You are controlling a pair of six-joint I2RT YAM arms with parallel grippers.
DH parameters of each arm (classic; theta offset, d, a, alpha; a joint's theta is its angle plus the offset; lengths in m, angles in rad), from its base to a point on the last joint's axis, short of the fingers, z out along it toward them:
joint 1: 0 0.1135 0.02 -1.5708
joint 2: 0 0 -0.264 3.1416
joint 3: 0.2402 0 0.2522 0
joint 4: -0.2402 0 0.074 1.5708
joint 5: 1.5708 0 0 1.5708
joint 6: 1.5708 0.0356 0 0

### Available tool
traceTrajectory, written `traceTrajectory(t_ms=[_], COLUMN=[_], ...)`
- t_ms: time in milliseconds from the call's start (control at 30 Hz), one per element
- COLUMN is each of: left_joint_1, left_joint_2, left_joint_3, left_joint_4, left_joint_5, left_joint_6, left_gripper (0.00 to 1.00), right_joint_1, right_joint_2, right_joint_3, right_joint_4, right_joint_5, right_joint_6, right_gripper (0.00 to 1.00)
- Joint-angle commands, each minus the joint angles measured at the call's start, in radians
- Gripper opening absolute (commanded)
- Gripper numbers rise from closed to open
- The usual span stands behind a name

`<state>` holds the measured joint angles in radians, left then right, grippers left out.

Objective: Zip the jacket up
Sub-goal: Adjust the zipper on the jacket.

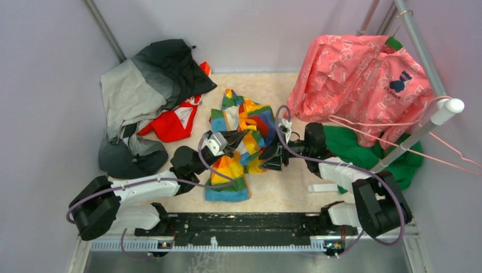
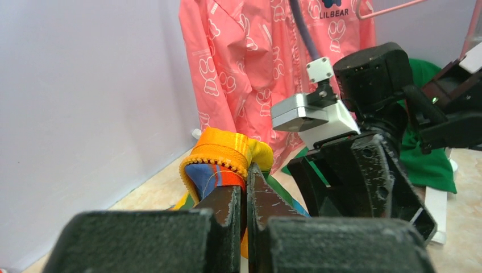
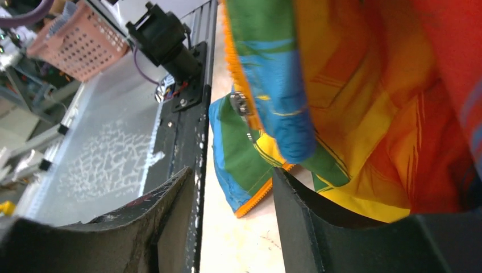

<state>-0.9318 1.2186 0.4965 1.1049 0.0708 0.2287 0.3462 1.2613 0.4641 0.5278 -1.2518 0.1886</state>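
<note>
Status: left gripper (image 1: 230,140) clamped on the jacket (image 1: 250,119) by its zipper edge, fabric bunched mid-table between the arms. Right gripper (image 1: 271,152) has jaws apart beside hanging fabric, gripping nothing. Step looks like locating the slider; next, right must pinch it.

The left gripper (image 2: 246,190) had its jaws clamped on a raised fold of the jacket (image 2: 224,159), with orange zipper teeth running along the fold. The right gripper (image 2: 364,182) stood just beside it above the bench (image 2: 153,196). A pink garment (image 2: 244,62) hung behind.
</note>
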Motion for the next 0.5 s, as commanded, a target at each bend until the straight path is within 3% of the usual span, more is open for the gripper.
traceTrajectory(t_ms=[0,100,300,467], left_joint_1=[-0.004,-0.004,-0.002,-0.001], left_joint_2=[-0.033,-0.031,-0.036,-0.034], left_joint_3=[0.010,0.008,0.007,0.008], left_joint_4=[0.080,0.083,0.070,0.063], left_joint_5=[0.002,0.003,-0.022,-0.033], left_joint_6=[-0.041,-0.063,-0.096,-0.109], left_gripper=[0.00,0.00,0.00,0.00], right_joint_1=[0.001,0.001,0.000,-0.001], right_joint_2=[0.043,0.082,0.135,0.120], right_joint_3=[-0.030,-0.060,-0.070,-0.077], right_joint_4=[0.348,0.572,0.829,0.854], right_joint_5=[0.059,0.079,0.097,0.104], right_joint_6=[0.337,0.513,0.740,0.760], right_gripper=[0.52,0.49,0.44,0.40])
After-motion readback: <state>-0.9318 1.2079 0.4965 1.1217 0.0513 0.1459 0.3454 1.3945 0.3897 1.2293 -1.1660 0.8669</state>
